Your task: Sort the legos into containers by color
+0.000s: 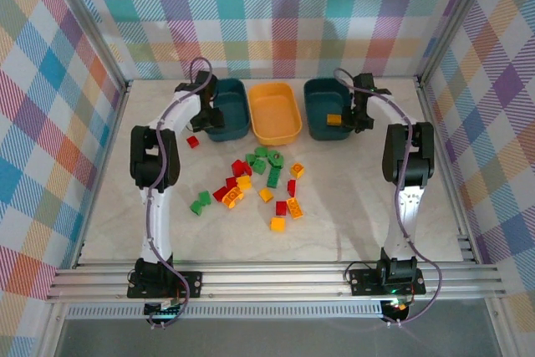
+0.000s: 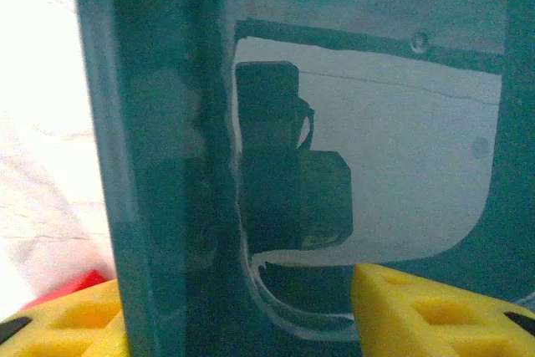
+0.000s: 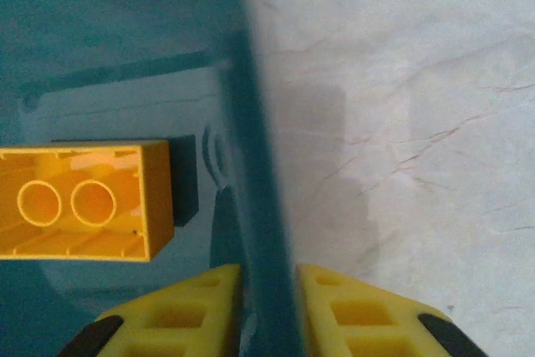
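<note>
Chiefly at risk: right teal bin point(image 1: 320, 102), upper right of centre. The right gripper point(image 3: 269, 273) has its jaws closed narrow on the bin's right wall. Any lift or pull would likely drag or tip the bin and spill what it holds.

Left teal bin point(image 1: 230, 110), upper left of centre. The left gripper point(image 2: 234, 282) has its jaws apart astride the bin's left wall, the inner one clear of it. If they closed and the arm moved, this bin would likely shift too.

Contents.
- Right teal bin: one yellow-orange brick point(image 3: 79, 202), hollow side up, near the gripped wall.
- Left teal bin: floor looks bare.
- Yellow-orange bin point(image 1: 274, 114), between the two: looks empty.

Unsorted: legos point(image 1: 259, 180) scattered mid-worktop point(image 1: 334, 198), below the bins. One red brick point(image 1: 192, 141) lies apart, near the left teal bin.
</note>
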You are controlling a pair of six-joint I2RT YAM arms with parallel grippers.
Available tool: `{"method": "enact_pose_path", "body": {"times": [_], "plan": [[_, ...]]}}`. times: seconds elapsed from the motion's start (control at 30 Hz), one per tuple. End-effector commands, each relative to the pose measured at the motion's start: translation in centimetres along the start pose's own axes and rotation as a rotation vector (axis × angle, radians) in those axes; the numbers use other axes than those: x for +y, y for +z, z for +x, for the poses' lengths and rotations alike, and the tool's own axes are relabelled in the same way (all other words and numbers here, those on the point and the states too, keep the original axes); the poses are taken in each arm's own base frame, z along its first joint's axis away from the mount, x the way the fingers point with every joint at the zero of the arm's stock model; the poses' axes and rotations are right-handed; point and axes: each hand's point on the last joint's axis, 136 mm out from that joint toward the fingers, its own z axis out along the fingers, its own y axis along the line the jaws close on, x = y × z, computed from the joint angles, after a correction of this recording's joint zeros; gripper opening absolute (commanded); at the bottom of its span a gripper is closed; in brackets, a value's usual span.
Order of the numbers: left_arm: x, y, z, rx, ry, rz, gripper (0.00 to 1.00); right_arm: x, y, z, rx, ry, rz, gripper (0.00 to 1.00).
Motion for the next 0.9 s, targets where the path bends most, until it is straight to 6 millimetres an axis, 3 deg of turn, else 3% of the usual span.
{"method": "enact_pose_path", "body": {"times": [0.0, 0.17, 0.37, 0.5, 0.67, 0.87], "plan": [[-0.1, 0.8, 0.6, 0.009, 0.025, -0.015, 0.55, 1.7, -2.9, -1.1, -0.073, 0.041, -0.052, 0.2], [0.0, 0.6, 0.7, 0.007, 0.042, -0.031, 0.56, 2.7, -3.1, -1.1, -0.078, 0.061, -0.1, 0.19], [0.9, -1.6, -0.2, -0.023, 0.08, -0.061, 0.55, 4.3, -3.9, -0.8, -0.061, 0.136, -0.195, 0.2], [1.6, -2.4, 0.1, 0.004, 0.125, -0.074, 0.55, 5.2, -3.4, 0.0, -0.029, 0.18, -0.242, 0.2], [2.3, -4.2, 0.2, -0.008, 0.143, -0.08, 0.65, 6.2, -3.2, 1.0, -0.028, 0.184, -0.255, 0.21], [2.1, -7.9, -1.5, -0.093, 0.095, -0.012, 0.75, 7.1, -3.5, 0.8, -0.035, 0.171, -0.28, 0.23]]}}
